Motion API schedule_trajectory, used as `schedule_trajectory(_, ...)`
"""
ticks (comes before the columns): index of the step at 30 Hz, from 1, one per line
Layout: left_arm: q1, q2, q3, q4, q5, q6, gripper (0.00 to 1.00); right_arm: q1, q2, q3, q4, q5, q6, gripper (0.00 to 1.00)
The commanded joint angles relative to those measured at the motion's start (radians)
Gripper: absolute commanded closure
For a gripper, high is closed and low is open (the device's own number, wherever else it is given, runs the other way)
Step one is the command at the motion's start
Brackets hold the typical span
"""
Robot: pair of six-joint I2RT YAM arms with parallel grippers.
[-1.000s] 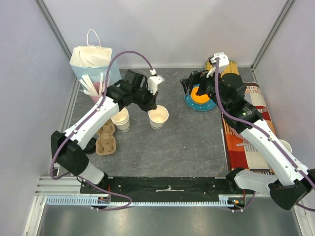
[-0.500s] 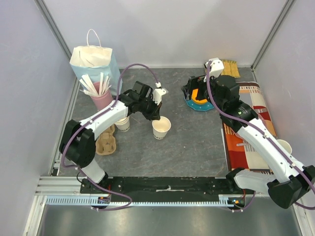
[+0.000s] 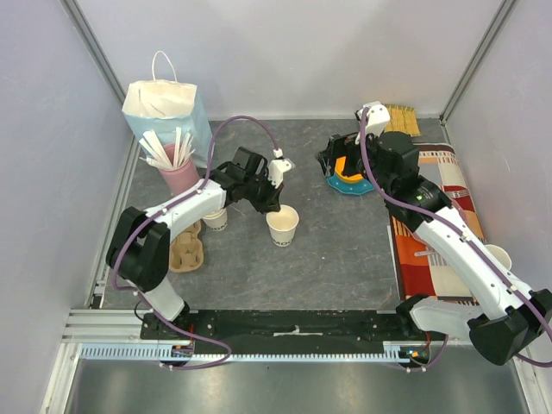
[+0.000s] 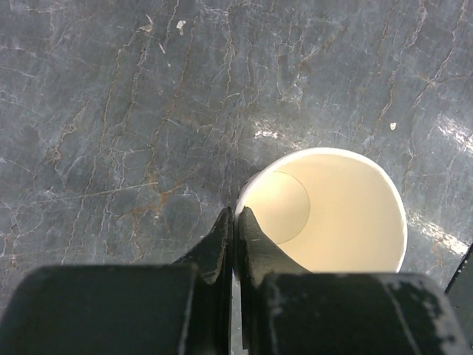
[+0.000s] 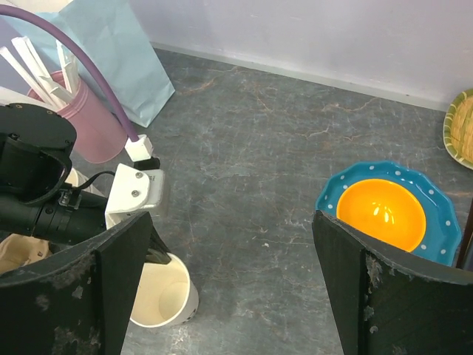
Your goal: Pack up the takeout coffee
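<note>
The takeout coffee is out of view. A lidless, empty cream paper cup (image 3: pixel 283 224) stands on the grey tabletop near the middle. My left gripper (image 3: pixel 273 207) is shut on its near-left rim, one finger inside the cup and one outside; the left wrist view shows this pinch, with the left gripper (image 4: pixel 235 216) on the cup (image 4: pixel 336 214). My right gripper (image 3: pixel 338 159) hangs open above the table by the blue plate. In the right wrist view the right gripper (image 5: pixel 230 222) is wide open with nothing between its fingers, and the cup (image 5: pixel 162 296) sits at lower left.
A light-blue paper bag (image 3: pixel 164 108) stands at the back left, a pink cup of white sticks (image 3: pixel 177 168) before it. Stacked paper cups (image 3: pixel 214 217) and a cardboard cup carrier (image 3: pixel 184 246) sit left of the cup. An orange bowl on a blue plate (image 3: pixel 352 177) and a patterned cloth (image 3: pixel 431 233) lie right.
My left gripper has carried the paper cup a little nearer and to the right, still pinching its rim. The right arm has lowered slightly, its gripper still open.
</note>
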Motion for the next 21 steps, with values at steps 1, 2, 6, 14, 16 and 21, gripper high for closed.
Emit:
schedule_trajectory(1,0.011,-0.035,-0.036,0.084,-0.015,0.050,0.96,-0.002,-0.011,-0.001,0.039,-0.018,-0.008,0.02)
schedule_trajectory(2,0.013,-0.044,-0.045,0.095,-0.020,0.056,0.96,-0.002,-0.012,-0.001,0.039,-0.018,-0.008,0.02)
schedule_trajectory(6,0.014,-0.072,-0.076,0.127,-0.043,0.070,0.96,-0.001,-0.012,-0.003,0.042,-0.020,-0.008,0.02)
schedule_trajectory(14,0.014,-0.129,-0.090,0.136,-0.056,0.091,0.94,-0.002,-0.006,-0.004,0.053,-0.027,-0.005,0.02)
schedule_trajectory(16,0.014,-0.119,-0.088,0.113,-0.041,0.108,0.91,-0.002,-0.006,-0.004,0.054,-0.029,-0.005,0.02)
schedule_trajectory(21,0.016,-0.072,-0.073,0.082,-0.049,0.125,0.68,-0.002,-0.009,-0.004,0.056,-0.032,-0.003,0.02)
